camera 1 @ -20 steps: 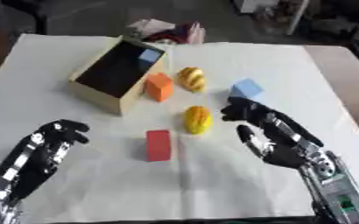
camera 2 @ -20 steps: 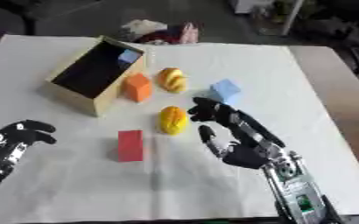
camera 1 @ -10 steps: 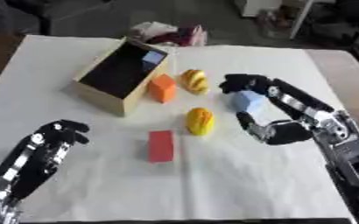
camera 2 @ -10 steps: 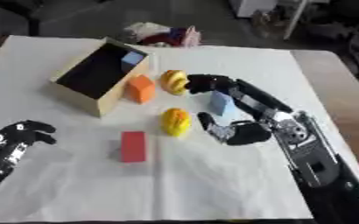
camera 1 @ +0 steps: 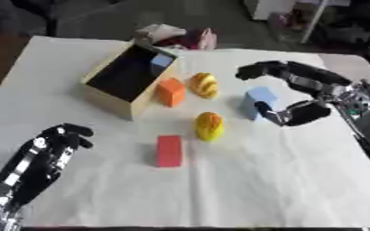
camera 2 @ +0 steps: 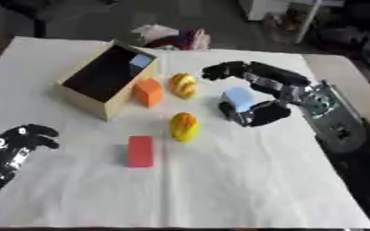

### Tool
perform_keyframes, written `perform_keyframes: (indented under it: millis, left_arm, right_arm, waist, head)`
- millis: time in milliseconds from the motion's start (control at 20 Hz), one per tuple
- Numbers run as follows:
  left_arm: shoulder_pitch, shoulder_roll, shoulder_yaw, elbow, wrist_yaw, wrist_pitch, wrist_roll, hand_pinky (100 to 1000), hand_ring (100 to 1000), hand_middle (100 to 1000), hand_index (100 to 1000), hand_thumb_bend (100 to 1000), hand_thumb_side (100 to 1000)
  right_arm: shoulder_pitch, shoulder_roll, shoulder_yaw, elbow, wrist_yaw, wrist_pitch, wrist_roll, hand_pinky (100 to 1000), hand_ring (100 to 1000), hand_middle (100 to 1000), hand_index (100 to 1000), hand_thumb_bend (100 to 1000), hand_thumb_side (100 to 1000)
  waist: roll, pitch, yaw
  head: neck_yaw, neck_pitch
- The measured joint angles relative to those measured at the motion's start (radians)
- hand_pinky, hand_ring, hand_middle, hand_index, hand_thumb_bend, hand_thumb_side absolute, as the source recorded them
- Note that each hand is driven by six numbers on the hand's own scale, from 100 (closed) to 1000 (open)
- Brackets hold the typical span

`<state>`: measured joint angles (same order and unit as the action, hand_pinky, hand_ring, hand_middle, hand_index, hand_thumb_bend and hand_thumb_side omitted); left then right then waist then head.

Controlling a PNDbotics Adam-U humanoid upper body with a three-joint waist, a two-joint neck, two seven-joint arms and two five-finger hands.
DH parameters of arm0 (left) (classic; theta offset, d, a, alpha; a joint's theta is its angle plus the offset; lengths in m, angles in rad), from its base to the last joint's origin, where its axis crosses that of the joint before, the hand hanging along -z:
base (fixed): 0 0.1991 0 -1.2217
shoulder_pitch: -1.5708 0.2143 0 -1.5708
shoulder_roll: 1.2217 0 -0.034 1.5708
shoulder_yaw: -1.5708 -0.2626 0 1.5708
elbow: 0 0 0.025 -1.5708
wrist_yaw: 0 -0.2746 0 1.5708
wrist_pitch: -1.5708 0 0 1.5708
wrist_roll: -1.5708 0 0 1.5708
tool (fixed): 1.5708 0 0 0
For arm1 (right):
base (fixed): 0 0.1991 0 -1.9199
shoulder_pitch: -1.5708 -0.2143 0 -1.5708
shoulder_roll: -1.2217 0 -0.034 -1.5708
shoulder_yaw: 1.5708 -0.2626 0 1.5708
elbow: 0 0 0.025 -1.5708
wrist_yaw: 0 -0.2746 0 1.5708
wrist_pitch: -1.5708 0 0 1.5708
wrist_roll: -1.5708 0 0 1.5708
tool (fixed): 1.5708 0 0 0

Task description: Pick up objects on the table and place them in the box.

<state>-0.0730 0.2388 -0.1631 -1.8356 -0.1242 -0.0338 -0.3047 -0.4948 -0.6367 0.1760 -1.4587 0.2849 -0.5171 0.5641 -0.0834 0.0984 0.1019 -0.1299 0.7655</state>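
I see the right robot hand [camera 1: 307, 97] spread in the air near the light blue block [camera 1: 259, 100], fingers above, thumb below. Left robot hand [camera 1: 42, 155] hovers, fingers curled, above the table [camera 1: 219, 189].

cluttered workroom or lab, white-covered table [camera 1: 298, 180], dark floor, white furniture legs [camera 1: 311, 22] behind

A white cloth-covered worktop [camera 1: 243, 185] fills the view, with a crumpled bundle of pale, pink and dark red fabric [camera 1: 178, 37] lying at its far edge against a dark floor [camera 1: 85, 20].
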Motion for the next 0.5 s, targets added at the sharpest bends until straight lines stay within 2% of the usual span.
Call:
perform_keyframes:
  millis: [500]
  left_arm:
    - [0.003,0.000,0.000,0.000,0.000,-0.001,-0.001,825,656,675,745,100,748]
  right_arm:
    - [-0.129,-0.005,-0.012,0.301,0.273,-0.063,-0.018,960,1000,1000,1000,112,275]
  waist:
    - [0.003,-0.002,0.003]
  head:
    - [0.002,0.000]
